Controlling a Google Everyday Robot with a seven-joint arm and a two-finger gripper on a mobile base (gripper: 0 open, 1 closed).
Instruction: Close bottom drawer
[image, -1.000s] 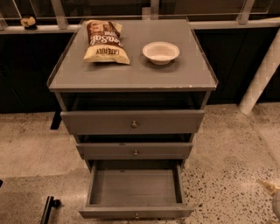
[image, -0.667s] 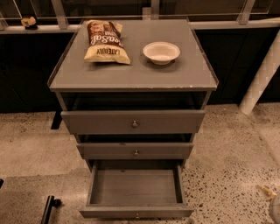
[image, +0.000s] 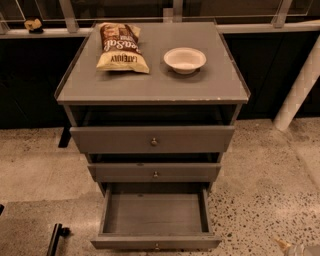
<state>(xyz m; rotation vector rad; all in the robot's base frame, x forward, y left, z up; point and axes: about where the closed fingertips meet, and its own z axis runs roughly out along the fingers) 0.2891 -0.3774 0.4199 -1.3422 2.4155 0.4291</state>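
Here, a chip bag (image: 120, 47) lies on top of the grey cabinet (image: 150, 87), at about 11 o'clock. It is brown and yellow and a bit crinkly. The yellow part says "LATE JULY". The big white words above that look like "Sea Salt". A small round white bowl (image: 184, 59) sits at 1 o'clock on the same top, apart from the bag.

The floor (image: 265, 185) is pale stone with lots of dark specks. Behind the cabinet the wall is dark, with a white ledge (image: 30, 33) along it. A little brown lump (image: 33, 24) sits on the ledge at 10 o'clock. A white pipe (image: 300, 90) leans at 3 o'clock. A dark bar (image: 54, 239) lies on the floor at 7 o'clock.

The cabinet is grey wood with a flat top and three drawers. The top drawer (image: 152, 139) and middle drawer (image: 155, 172) each have a small round metal knob. The bottom drawer (image: 155, 215) is at 6 o'clock, pulled far out, and its grey plank inside shows.

A pale shape in the corner at 5 o'clock looks like the gripper (image: 302, 249). It is well apart from the bottom drawer. I cannot tell if it is spread or pressed together.
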